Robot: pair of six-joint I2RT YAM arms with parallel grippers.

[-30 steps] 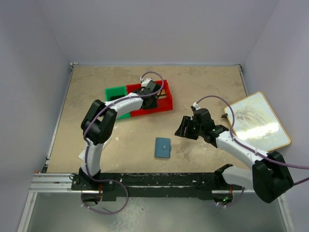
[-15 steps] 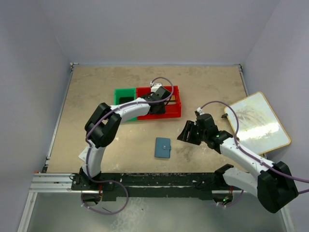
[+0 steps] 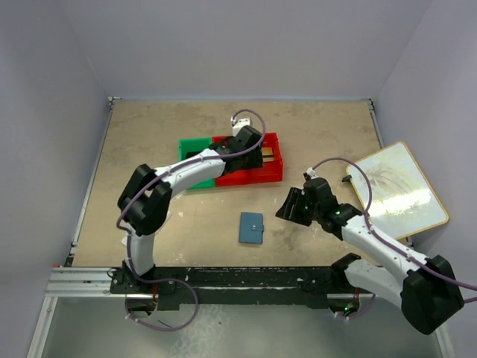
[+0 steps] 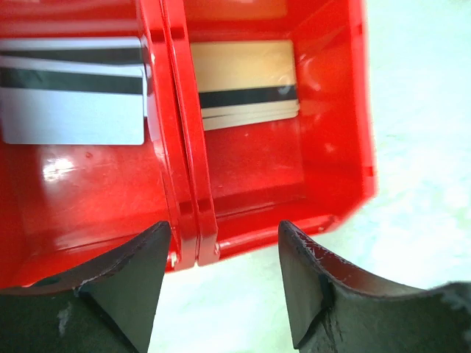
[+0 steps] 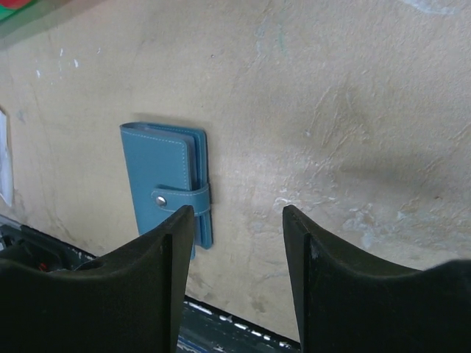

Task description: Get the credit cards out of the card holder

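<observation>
Your left gripper (image 4: pixel 224 239) hangs over the red bin (image 4: pixel 359 110), fingers spread wide and holding nothing. Beyond the fingertips the bin has two compartments: the left one holds silver-grey cards (image 4: pixel 73 118), the right one gold cards (image 4: pixel 246 66). Your right gripper (image 5: pixel 237 220) is spread wide above the table (image 5: pixel 331 110), holding nothing. The blue wallet (image 5: pixel 165 187) lies snapped shut just beside one fingertip, toward your left arm.
</observation>
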